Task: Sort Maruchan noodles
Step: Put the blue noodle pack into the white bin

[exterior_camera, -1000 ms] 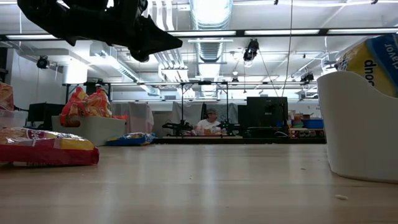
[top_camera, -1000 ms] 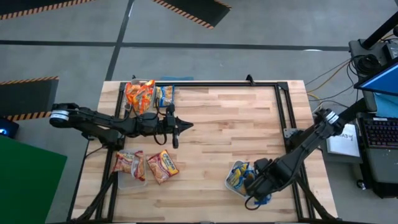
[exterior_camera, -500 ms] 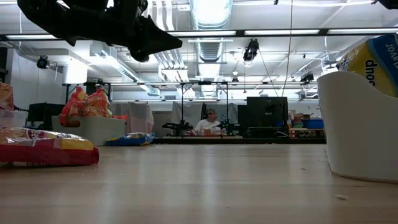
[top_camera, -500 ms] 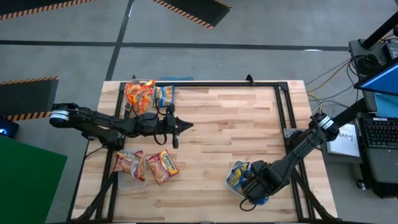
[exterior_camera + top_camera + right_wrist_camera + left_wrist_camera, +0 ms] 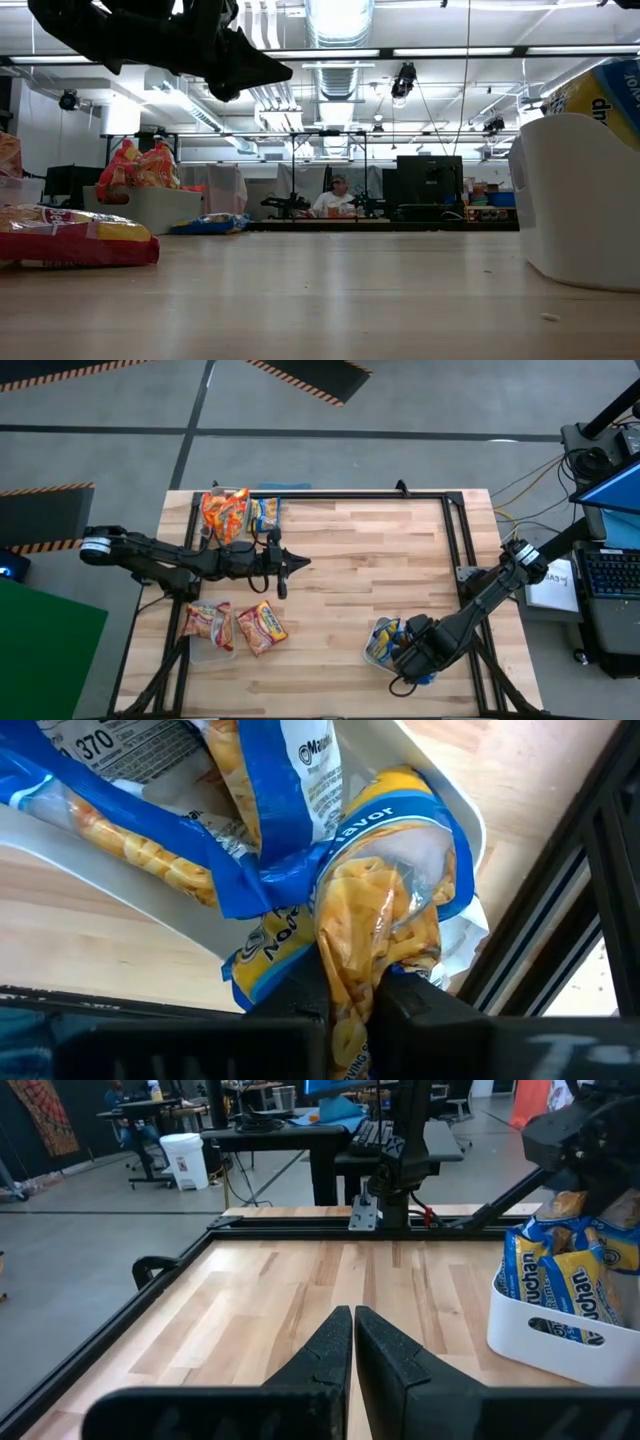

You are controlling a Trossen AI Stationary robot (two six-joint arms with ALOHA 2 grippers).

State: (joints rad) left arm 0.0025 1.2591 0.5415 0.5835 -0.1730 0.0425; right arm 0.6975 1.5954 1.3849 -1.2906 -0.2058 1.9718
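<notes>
Noodles, blue packets point(image 5: 383, 640), lie in a white tub point(image 5: 372, 657) at about 5 o'clock on the table point(image 5: 380, 550). One blue packet point(image 5: 385, 920) hangs at that tub's rim, its crinkled edge pinched between the closed fingers of the right gripper point(image 5: 352, 988).

Right arm point(image 5: 490, 595): reaches in from 3 o'clock, stretched low and folded down toward the tub, wrist over the tub's outer side.

Left arm point(image 5: 170, 560): extended level from 9 o'clock toward the table centre. The left gripper point(image 5: 300, 562) hangs above the boards, fingers pressed together, holding nothing.

Other items: orange packets point(image 5: 225, 512) are heaped in a tub at 11 o'clock, with a blue packet point(image 5: 265, 513) just beside them. Two red packets point(image 5: 207, 624) and point(image 5: 261, 626) lie at 7 o'clock, the first across a clear tub point(image 5: 213, 651). Nothing lies between the left gripper and the white tub in the left wrist view.

Surface: pale butcher-block wood inside a black metal frame point(image 5: 452, 530).

Room: grey concrete floor with hazard-striped mats point(image 5: 310, 375); a desk with a keyboard point(image 5: 610, 575) at 3 o'clock. In the low view, a person point(image 5: 335, 198) sits at distant benches under ceiling strip lights.
</notes>
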